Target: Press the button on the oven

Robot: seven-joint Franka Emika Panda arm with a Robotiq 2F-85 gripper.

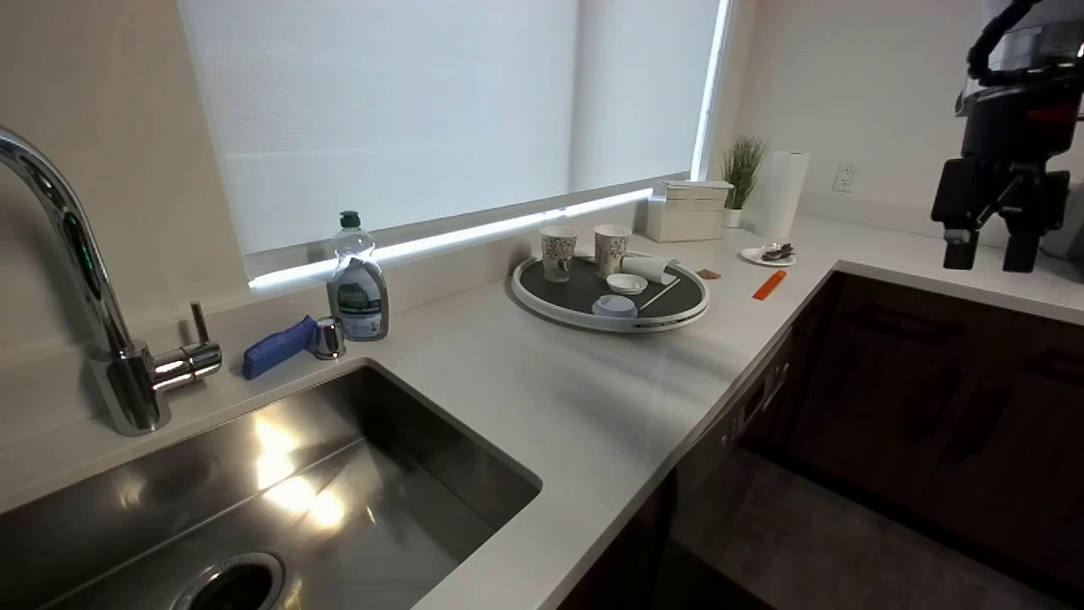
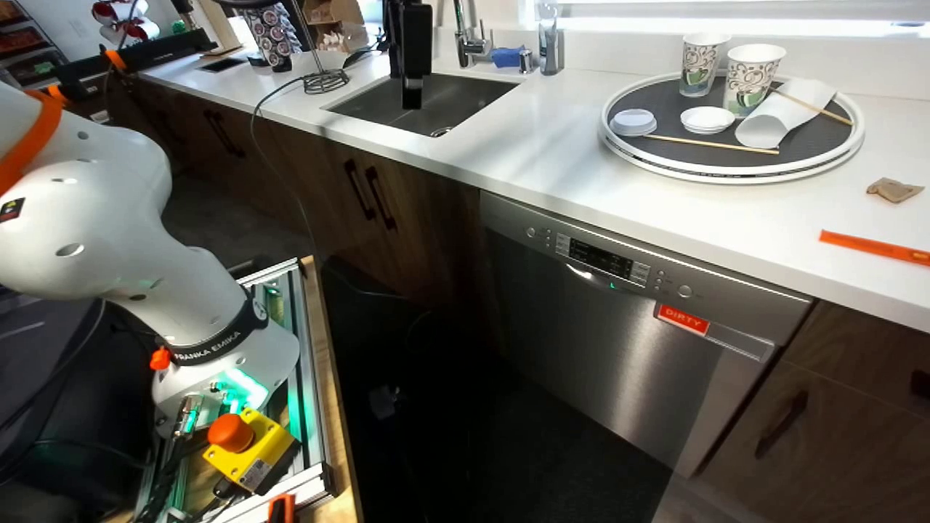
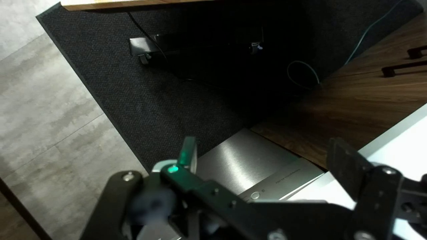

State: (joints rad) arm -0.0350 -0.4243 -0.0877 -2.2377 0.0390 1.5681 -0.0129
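I take the stainless dishwasher [image 2: 617,341] under the front edge of the countertop [image 2: 538,138] as the intended oven; round button [image 2: 685,291] near its top edge. Gripper [image 1: 991,257]: jaws apart. Misaligned, a fingertip [image 1: 1022,252] could strike the countertop edge or miss the button.

We count: 2 patterned cups [image 2: 752,78] | 2 lids [image 2: 708,120] | 2 thin sticks [image 2: 712,144] | 1 dishwasher [image 2: 603,349] | 1 sink [image 1: 449,474] | 1 faucet [image 1: 129,391] | 1 soap bottle [image 1: 359,296] | 1 pincer [image 1: 989,254]
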